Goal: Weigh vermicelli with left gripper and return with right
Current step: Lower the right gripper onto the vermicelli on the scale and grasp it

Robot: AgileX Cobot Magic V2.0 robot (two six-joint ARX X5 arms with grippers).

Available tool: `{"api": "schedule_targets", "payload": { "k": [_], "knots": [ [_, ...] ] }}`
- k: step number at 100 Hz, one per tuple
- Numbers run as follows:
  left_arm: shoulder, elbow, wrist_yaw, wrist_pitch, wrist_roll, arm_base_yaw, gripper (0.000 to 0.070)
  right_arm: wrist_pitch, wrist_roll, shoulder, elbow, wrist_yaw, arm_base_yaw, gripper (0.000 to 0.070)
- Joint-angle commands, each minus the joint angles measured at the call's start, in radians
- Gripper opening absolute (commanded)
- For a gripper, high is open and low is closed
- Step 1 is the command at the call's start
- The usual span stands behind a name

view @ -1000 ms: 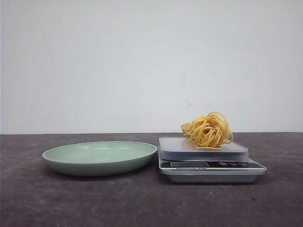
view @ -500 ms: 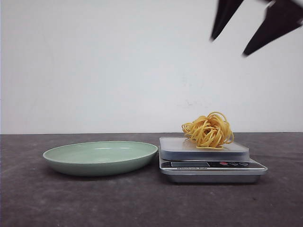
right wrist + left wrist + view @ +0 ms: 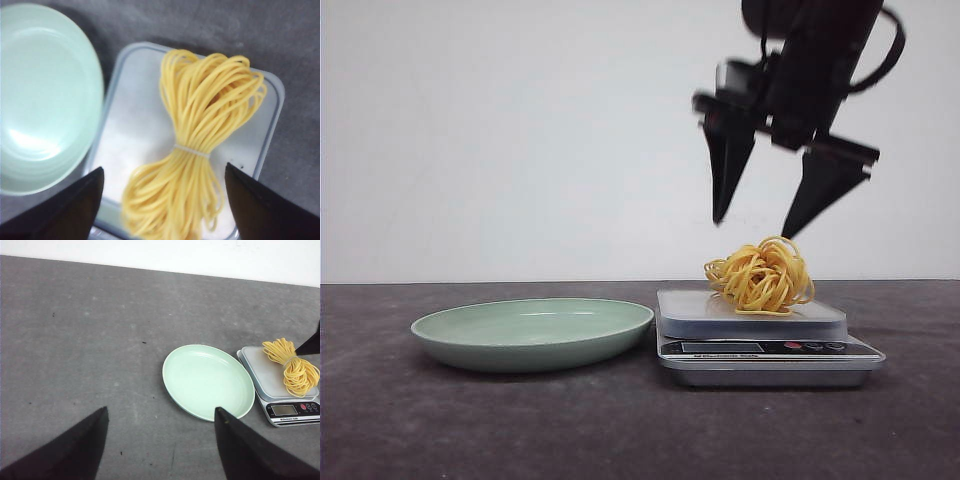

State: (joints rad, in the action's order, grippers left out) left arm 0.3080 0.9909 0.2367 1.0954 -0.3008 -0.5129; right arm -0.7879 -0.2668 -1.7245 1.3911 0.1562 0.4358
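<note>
Right gripper (image 3: 757, 228) hangs just above the vermicelli (image 3: 760, 275) with its two dark fingers spread wide and nothing between them. That yellow bundle sits on the scale (image 3: 765, 340), toward the far side of its flat top, so the weighing part looks done and the job now is to carry the noodles to the green plate (image 3: 532, 332), which stands just beside the scale on the dark table (image 3: 420, 430). In the right wrist view the vermicelli (image 3: 200, 150) lies right in the middle between the two fingers, and a thin pale tie pinches the strands together at the waist. To do this step well, the gripper should go straight down and close around that tied waist, where the strands are packed tight, so loose loops do not slip out. It should close softly, because the strands are thin. It should stop before pressing hard on the scale top. How close the fingertips are to the noodles is hard to judge from the front. Left gripper (image 3: 159, 415) is held back, away from the scale, its fingers apart and holding nothing.
</note>
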Motion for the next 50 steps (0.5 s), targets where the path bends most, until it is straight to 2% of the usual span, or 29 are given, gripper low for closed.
{"api": "schedule_targets", "payload": {
  "k": [1,25,29,34,41,46,49,50],
  "knots": [
    [0.004,0.018,0.003,-0.010,-0.003,-0.004,0.0392,0.002,-0.007,-0.042,0.023,-0.008,0.005,0.0483],
    [0.004,0.018,0.003,-0.010,-0.003,-0.004,0.0392,0.032,-0.006,-0.104,0.023,-0.050,0.006,0.0482],
    [0.004,0.018,0.003,-0.009,-0.003,-0.004,0.0392,0.039,-0.006,-0.108,0.023,-0.049,0.006,0.0464],
    [0.004,0.018,0.002,-0.008,-0.003,-0.004,0.0392,0.045,-0.006,-0.112,0.023,-0.049,0.007,0.0396],
    [0.004,0.018,0.003,-0.006,-0.003,-0.004,0.0392,0.049,-0.006,-0.114,0.023,-0.051,0.007,0.0265],
    [0.004,0.018,0.003,-0.003,-0.003,-0.004,0.0392,0.051,-0.005,-0.114,0.023,-0.051,0.008,0.0122],
    [0.004,0.018,0.003,0.001,-0.003,-0.004,0.0392,0.053,0.000,-0.114,0.023,-0.051,0.010,0.0003],
    [0.004,0.018,0.003,0.003,-0.003,-0.004,0.0392,0.053,0.001,-0.114,0.023,-0.051,0.011,0.0000]
  ]
}}
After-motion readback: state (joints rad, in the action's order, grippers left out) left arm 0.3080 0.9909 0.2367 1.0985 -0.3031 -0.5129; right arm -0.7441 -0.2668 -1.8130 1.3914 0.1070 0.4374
